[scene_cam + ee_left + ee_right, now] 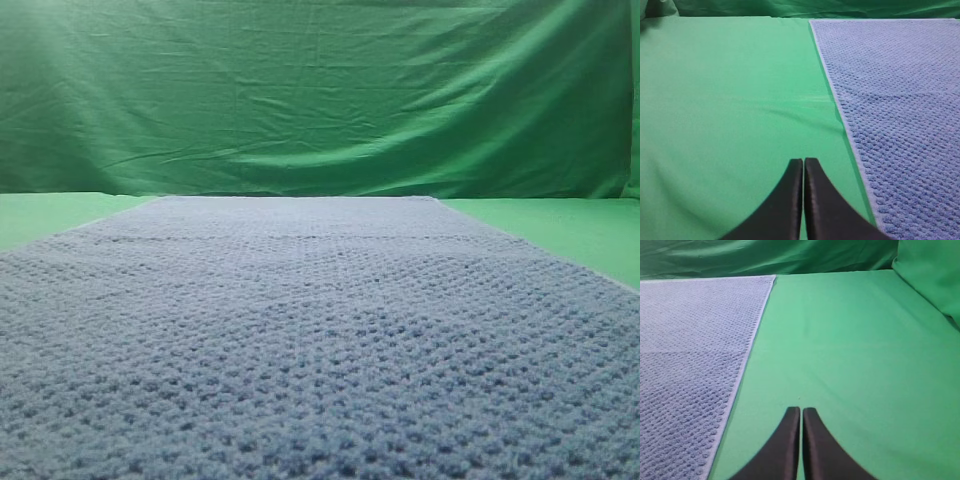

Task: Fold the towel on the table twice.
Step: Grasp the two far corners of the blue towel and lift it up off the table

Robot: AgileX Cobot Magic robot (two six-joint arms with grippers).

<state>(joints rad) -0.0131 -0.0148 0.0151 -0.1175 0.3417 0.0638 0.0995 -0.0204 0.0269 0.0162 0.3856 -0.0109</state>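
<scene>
Towel (320, 340) spread flat and unfolded on table (50, 215), single layer, waffle side up. Long axis running from the near edge of the high view straight away toward the curtain (320, 90); far short edge lying square to that view, just short of the table's back edge. Near end filling the bottom of the high view, cut off by the frame. Side edges straight, flat hem visible along both. Faint crease lines across the width, otherwise smooth.

Green table strip bare on both sides of the towel.

Left gripper (803, 161) over the green surface just left of the towel's left hem, black fingers (785, 200) pressed together, clenched on nothing. Pointing along the towel's long axis toward the curtain. Touching the table or hovering: cannot tell.

Right gripper (801, 410) mirrored on the other side, over green just right of the towel's right hem, fingers (817, 445) likewise closed tight, nothing held. Same heading, toward the curtain.

Neither gripper touching the towel. Neither visible in the high view
</scene>
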